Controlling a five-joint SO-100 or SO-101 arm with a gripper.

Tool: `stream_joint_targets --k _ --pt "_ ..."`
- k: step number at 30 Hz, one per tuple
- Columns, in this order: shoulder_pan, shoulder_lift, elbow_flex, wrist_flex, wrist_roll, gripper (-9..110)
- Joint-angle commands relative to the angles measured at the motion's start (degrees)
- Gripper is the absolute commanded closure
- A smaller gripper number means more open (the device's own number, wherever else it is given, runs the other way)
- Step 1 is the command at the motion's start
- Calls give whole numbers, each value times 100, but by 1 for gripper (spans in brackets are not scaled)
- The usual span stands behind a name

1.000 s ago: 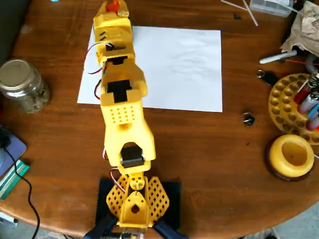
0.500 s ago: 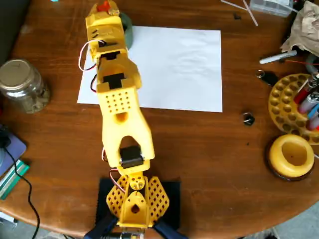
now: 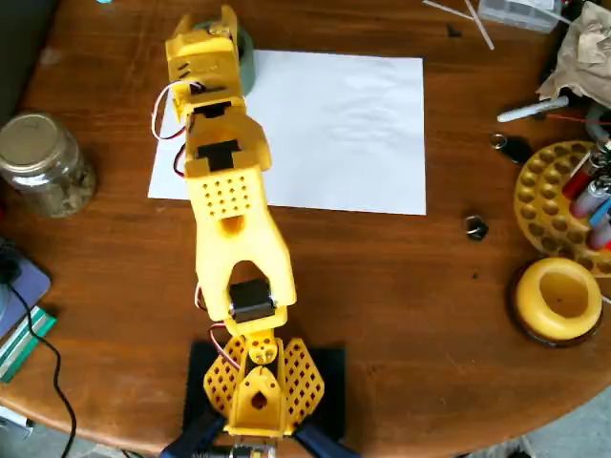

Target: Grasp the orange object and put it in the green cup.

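My yellow arm reaches up the overhead view from its base at the bottom edge. Its gripper hangs over the green cup, of which only a sage-green sliver shows to the right of the wrist. The arm covers the cup's mouth. The jaws point away from the camera, so I cannot tell whether they are open or shut. The orange object is not visible; it may be hidden under the gripper or in the cup.
A white paper sheet lies right of the cup. A glass jar with a metal lid stands at the left. At the right are a yellow ring dish, a yellow pen holder and a small dark nut.
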Motion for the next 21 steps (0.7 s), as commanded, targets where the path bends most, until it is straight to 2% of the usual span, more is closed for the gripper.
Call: stream_joint_targets --k 1,8,12,15,19,21 --pt "-62 352 0 9 -70 72" --pt "-88 352 -18 9 -70 72" --pt "44 756 264 141 -325 86" --pt "352 1775 387 1547 -703 101" --pt "703 2953 431 3270 -1890 102" --pt "861 3507 791 3639 -2707 102"
